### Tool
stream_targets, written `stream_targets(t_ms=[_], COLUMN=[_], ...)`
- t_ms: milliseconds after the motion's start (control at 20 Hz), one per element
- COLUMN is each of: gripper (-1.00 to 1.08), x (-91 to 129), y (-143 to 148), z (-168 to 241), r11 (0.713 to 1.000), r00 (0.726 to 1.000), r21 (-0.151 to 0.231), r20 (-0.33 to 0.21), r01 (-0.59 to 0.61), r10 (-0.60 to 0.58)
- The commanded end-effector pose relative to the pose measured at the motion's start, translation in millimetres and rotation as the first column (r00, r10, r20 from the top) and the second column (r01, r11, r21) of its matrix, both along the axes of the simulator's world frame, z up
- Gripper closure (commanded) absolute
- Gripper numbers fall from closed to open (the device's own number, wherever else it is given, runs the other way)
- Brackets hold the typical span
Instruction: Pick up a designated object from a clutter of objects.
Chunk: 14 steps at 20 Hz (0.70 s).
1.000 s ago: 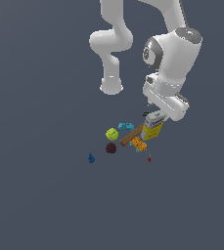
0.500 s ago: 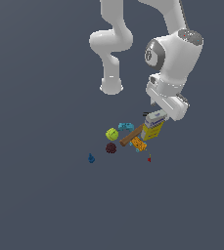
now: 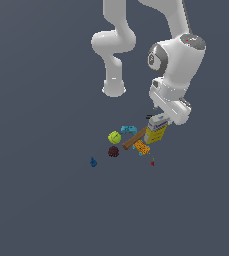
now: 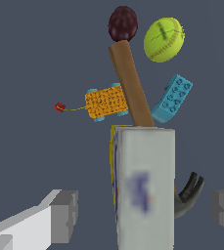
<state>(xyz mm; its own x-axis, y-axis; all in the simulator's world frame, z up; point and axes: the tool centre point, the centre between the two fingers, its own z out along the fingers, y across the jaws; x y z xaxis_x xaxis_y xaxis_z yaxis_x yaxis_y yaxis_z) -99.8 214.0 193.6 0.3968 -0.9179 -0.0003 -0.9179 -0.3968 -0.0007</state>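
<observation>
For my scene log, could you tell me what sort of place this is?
Probably a bare simulated test scene: a featureless grey floor, a white arm, and small clutter around a carton box.

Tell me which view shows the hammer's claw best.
The wrist view: the dark claw curves out beside the carton. In the exterior view the wooden handle shows, but only the tips of the claw peek out behind the carton.
</observation>
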Motion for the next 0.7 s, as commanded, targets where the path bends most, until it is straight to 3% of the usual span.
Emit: stream_targets(t_ms=[0,550,600,650], gripper=[-0.92,-0.92,1.08,1.08], x=[-1,-1,-1,-1], y=[0,0,0,0], z=[-9,-41,-41,-41], r11=[1.0,1.0,1.0,1.0], r00=[1.0,1.0,1.0,1.0], r21=[0.0,0.001,0.001,0.001], r20=[-0.001,-0.001,-0.001,-0.001], r01=[0.0,0.002,0.002,0.002], r10=[0.0,-0.002,-0.002,-0.002])
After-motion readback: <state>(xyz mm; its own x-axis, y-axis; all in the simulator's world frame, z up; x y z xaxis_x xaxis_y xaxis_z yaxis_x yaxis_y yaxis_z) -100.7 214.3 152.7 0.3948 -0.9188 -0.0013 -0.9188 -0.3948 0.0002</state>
